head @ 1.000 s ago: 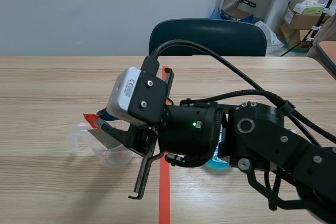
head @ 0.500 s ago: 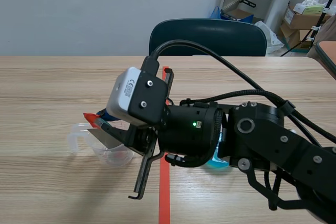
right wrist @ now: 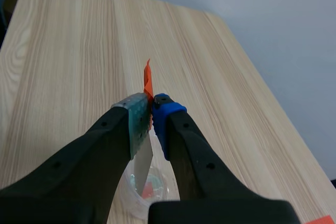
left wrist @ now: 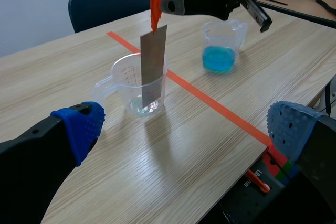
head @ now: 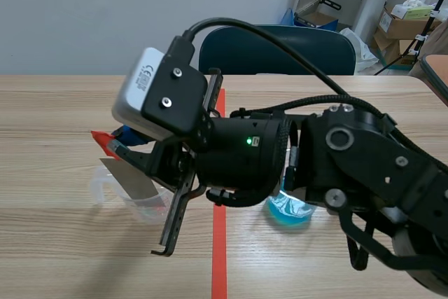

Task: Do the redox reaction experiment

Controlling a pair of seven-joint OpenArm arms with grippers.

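My right gripper (head: 122,143) reaches across from the right past the table's middle and is shut on the orange-taped top end of a grey metal strip (head: 129,180). The strip (left wrist: 153,64) hangs upright with its lower end inside a clear measuring cup (left wrist: 123,77), which holds a little liquid at its bottom. In the right wrist view the strip (right wrist: 143,163) runs down from between the right gripper's (right wrist: 152,114) pads into the cup (right wrist: 157,203). A beaker of blue liquid (head: 290,209) stands to the right of the tape line. My left gripper (left wrist: 189,129) is open, well short of the cup.
An orange-red tape line (head: 219,257) runs down the table's middle. A dark chair (head: 280,50) stands at the far edge, with boxes (head: 409,22) beyond it. The blue beaker (left wrist: 220,45) is past the cup from the left gripper. The table's near edge (left wrist: 247,166) lies under the left gripper.
The right arm has moved left and upward, carrying the strip higher in the cup. The blue beaker now shows more from under the arm.
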